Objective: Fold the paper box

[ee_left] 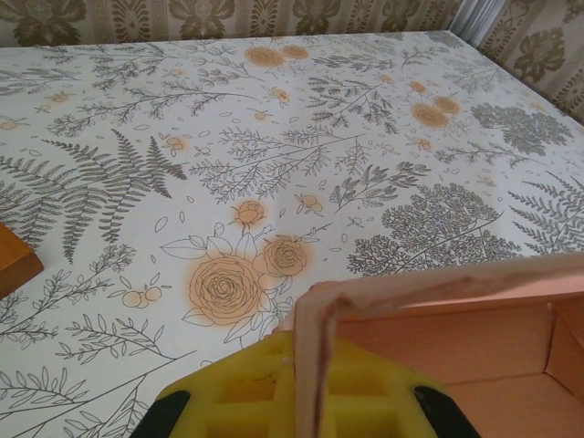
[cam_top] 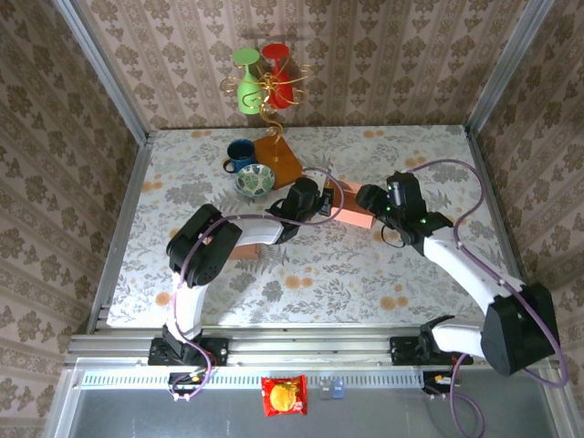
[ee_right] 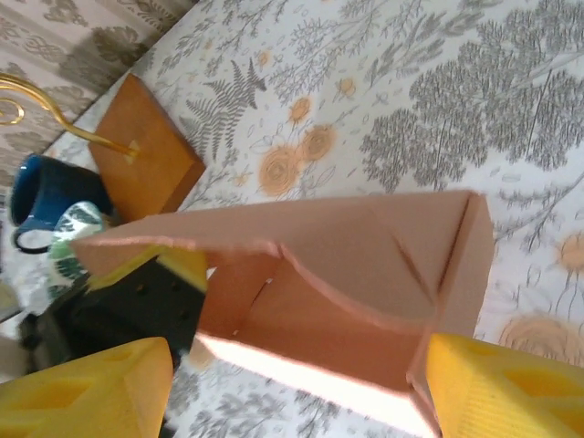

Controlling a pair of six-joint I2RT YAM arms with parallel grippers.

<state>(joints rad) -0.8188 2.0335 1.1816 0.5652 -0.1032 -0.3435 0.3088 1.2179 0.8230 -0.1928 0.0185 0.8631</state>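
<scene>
Now left tool point(ee_left: 306, 394) clamps the paper box point(ee_left: 456, 360) wall, right tool point(ee_right: 297, 391) stands spread open

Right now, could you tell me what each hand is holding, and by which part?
The left hand pinches the paper box by one upright wall; the right hand stands open astride it, holding nothing.

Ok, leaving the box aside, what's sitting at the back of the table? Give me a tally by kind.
Goblets: 2, a green goblet and a red goblet, both hanging on the stand
Stand: 1, wire stand on a wooden base
Mug: 1, blue mug
Bowl: 1, patterned bowl
Total: 5
</scene>
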